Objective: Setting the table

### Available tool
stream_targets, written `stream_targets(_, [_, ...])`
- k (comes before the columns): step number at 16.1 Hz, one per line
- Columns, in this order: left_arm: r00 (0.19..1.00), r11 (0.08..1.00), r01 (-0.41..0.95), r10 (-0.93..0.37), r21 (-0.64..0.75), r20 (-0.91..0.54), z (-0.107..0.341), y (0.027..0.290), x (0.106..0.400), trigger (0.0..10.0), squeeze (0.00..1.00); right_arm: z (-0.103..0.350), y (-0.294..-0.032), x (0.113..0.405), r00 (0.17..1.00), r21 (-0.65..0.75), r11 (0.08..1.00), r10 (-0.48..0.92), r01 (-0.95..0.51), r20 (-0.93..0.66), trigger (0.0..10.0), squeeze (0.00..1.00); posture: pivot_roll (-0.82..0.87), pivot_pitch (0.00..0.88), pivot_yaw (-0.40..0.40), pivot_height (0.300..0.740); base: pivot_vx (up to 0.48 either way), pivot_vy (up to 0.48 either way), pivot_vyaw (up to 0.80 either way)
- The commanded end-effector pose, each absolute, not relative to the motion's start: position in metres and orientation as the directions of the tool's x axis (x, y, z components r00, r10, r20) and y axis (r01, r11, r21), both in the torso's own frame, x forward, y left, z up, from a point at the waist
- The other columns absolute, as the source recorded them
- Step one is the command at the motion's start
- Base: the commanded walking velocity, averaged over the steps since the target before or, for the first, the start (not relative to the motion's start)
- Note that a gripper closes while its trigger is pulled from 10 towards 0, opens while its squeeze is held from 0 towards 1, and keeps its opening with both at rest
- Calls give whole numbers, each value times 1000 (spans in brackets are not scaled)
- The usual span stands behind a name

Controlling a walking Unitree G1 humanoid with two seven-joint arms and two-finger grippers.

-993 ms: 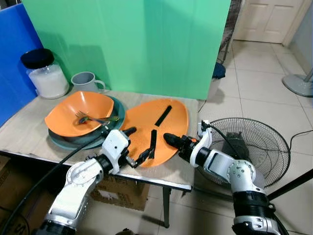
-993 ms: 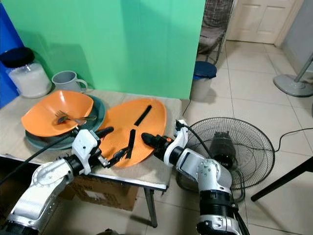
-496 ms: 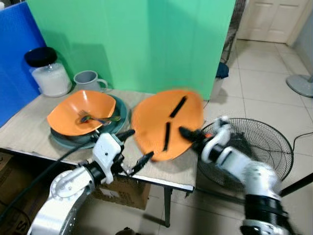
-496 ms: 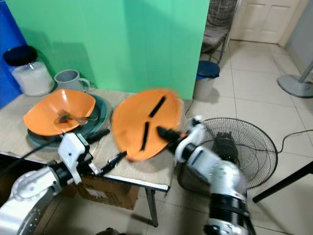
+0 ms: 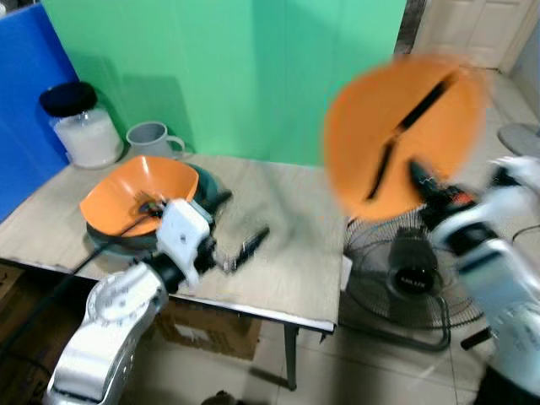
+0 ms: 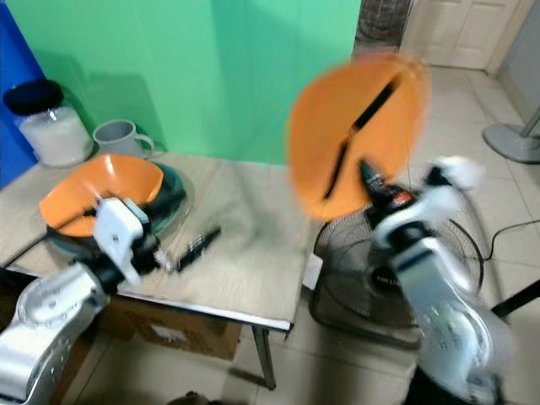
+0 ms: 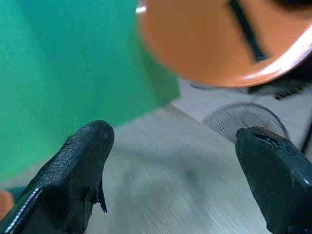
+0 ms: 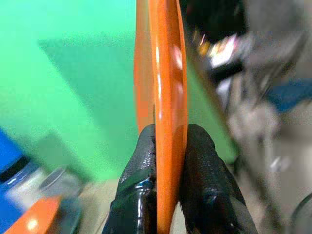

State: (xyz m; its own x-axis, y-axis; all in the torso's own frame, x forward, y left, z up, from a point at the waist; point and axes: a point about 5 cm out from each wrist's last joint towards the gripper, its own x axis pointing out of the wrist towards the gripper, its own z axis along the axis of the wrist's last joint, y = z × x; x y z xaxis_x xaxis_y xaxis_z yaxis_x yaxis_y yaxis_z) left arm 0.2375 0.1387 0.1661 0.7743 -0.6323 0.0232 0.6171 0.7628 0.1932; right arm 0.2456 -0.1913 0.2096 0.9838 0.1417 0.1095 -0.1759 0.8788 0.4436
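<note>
Right tool clenched on orange plate rim, held upright in air past counter edge; counter lies low toward left tool, released, nearer bowl stack.

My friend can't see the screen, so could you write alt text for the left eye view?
The robot's right hand holds an orange plate raised in the air, blurred, beside a wooden table. Its left hand hovers open over the table near a stack of orange and teal dishes, with a grey mug and jar behind.
</note>
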Motion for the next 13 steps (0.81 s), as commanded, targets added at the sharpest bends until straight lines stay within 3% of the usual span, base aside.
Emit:
stream_targets(1, [788, 775, 597, -615, 206, 32, 171, 137, 237, 10000, 0, 221, -183, 238, 977, 413, 890, 137, -194, 164, 10000, 0, 53, 0, 79, 740, 0, 0, 0])
stream_targets(5, [848, 826, 499, -528, 263, 49, 169, 126, 242, 10000, 0, 208, -170, 212, 987, 296, 947, 86, -124, 136, 10000, 0, 42, 0, 86, 740, 0, 0, -731])
stream_targets(8, [884, 853, 423, -463, 305, 70, 171, 133, 246, 10000, 0, 205, -168, 213, 991, 281, 956, 44, -77, 123, 10000, 0, 52, 0, 69, 740, 0, 0, -800])
stream_targets(13, [935, 918, 318, -345, 238, 81, 164, 130, 249, 10000, 0, 197, -166, 216, 997, 267, 964, -16, -6, 82, 10000, 0, 43, 0, 74, 740, 0, 0, -800])
